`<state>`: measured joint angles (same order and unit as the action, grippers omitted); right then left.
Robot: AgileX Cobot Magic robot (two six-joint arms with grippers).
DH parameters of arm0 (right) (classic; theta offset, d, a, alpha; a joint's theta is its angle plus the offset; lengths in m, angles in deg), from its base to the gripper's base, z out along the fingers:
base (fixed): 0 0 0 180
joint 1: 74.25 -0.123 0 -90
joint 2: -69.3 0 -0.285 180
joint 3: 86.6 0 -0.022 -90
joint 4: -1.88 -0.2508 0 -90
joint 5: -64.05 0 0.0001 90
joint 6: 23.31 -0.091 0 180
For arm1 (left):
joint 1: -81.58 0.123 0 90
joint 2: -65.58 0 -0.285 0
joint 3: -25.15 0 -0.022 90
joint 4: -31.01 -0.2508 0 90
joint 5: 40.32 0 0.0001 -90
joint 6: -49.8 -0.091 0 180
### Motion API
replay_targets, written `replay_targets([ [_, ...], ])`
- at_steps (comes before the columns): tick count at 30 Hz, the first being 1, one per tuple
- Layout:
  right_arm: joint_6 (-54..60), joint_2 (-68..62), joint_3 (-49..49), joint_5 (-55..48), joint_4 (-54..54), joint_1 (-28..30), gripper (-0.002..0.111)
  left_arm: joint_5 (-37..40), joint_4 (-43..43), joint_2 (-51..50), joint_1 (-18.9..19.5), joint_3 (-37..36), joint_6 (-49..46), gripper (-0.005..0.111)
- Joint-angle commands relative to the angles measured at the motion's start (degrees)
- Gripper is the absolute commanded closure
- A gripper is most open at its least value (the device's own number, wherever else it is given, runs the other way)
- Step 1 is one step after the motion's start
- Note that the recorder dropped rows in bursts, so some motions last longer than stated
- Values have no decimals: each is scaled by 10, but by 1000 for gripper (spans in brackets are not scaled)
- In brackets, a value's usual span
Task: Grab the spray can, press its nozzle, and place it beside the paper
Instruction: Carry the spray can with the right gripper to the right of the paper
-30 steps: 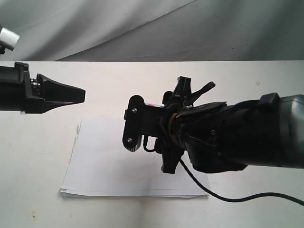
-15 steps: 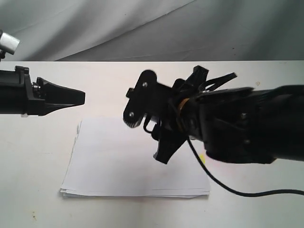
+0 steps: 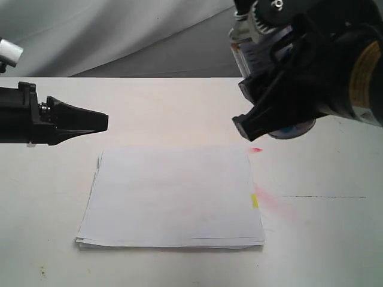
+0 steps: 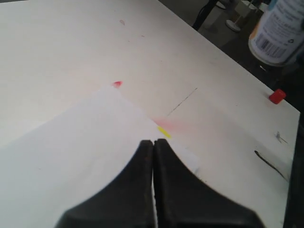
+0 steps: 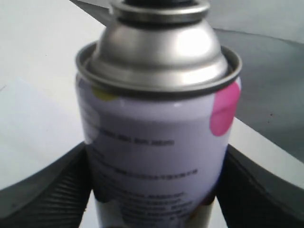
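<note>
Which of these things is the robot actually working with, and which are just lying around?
In the job: spray can with its black nozzle, clamped in the right gripper; white paper stack.

Just lying about: small red block, red fleck by the paper's corner, grey cloth backdrop; left gripper, shut and empty.

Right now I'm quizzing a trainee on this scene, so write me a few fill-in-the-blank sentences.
The right pincer grips the spray can, while the left pincer is shut on ___.
The tab on the edge of the paper is ___.
The paper lies flat on the ___.
Missing: nothing; yellow; table.
</note>
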<state>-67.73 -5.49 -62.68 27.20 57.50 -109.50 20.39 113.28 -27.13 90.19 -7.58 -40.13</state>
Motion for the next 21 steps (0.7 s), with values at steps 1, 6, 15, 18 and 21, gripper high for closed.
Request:
replay_targets([
  [1, -71, 30, 76, 67, 5, 59, 108, 40, -4, 5, 1, -4, 0, 107],
  [6, -116, 34, 155, 276, 10, 149, 108, 40, -3, 5, 1, -4, 0, 107],
  [15, -112, 34, 155, 352, 14, 207, 108, 40, -3, 5, 1, -4, -2, 107],
  [18, -109, 34, 155, 359, 28, 207, 108, 40, -3, 5, 1, -4, -2, 107],
  [21, -109, 34, 155, 388, 38, 222, 108, 40, -3, 5, 1, -4, -2, 107],
])
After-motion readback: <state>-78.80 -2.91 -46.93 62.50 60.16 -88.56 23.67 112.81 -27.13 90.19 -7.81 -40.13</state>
